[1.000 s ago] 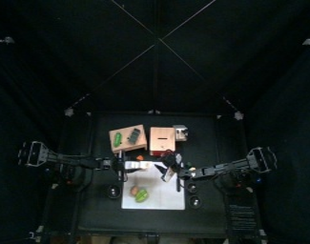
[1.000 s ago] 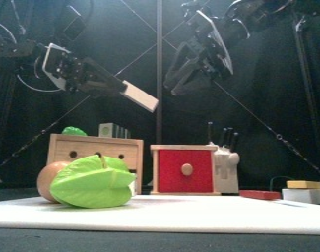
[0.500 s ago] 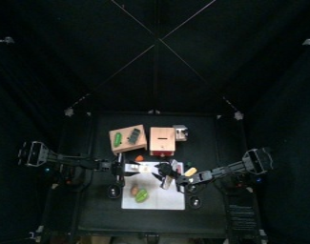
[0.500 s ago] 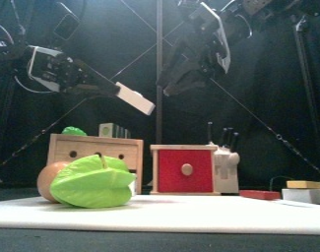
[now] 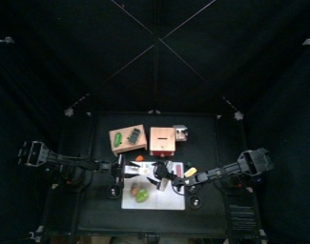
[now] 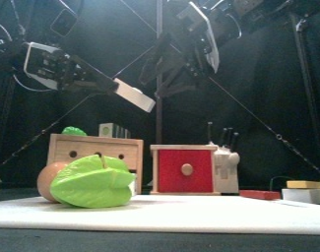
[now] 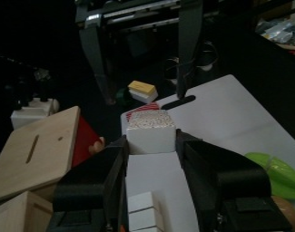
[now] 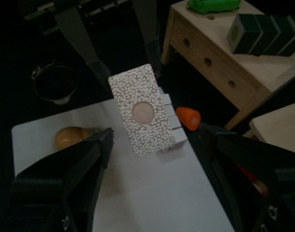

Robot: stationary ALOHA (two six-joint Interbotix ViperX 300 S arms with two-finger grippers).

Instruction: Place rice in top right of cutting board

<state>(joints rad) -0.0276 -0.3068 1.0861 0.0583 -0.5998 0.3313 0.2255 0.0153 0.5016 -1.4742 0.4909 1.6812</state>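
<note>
Front view — left gripper clamps rice box above cutting board; right gripper apart

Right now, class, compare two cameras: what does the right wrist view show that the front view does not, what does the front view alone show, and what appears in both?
Of the two, only the right wrist view shows the small orange item lying beside the packet, and the round window on the rice packet. Of the two, only the front view shows the green leafy toy on the cutting board. Both show the packet held in the air by the left gripper, the wooden box and the pale board.
</note>
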